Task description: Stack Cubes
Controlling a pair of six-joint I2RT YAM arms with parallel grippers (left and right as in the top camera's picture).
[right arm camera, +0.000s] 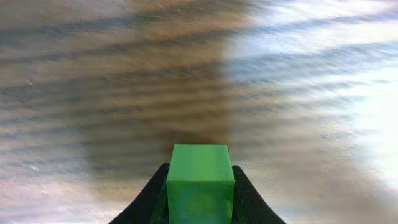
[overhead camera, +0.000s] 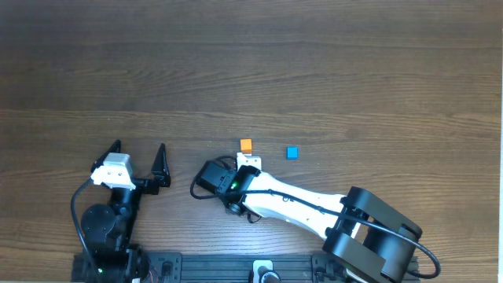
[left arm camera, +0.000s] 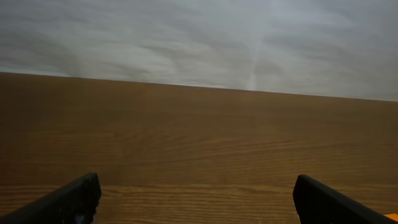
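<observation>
My right gripper (right arm camera: 200,169) is shut on a green cube (right arm camera: 200,183), held a little above the bare wooden table. In the top view the right arm reaches in from the bottom right, and its black gripper body (overhead camera: 209,179) sits just left of centre. An orange cube (overhead camera: 246,145) lies on the table right behind that wrist. A blue cube (overhead camera: 292,152) lies a short way to the orange one's right, apart from it. My left gripper (overhead camera: 140,157) stands open at the left with nothing between its fingers (left arm camera: 78,199).
The wooden table (overhead camera: 251,63) stretches wide and bare beyond the cubes. Both arm bases and a black rail (overhead camera: 236,267) run along the near edge. A grey wall (left arm camera: 199,37) rises behind the table's far edge.
</observation>
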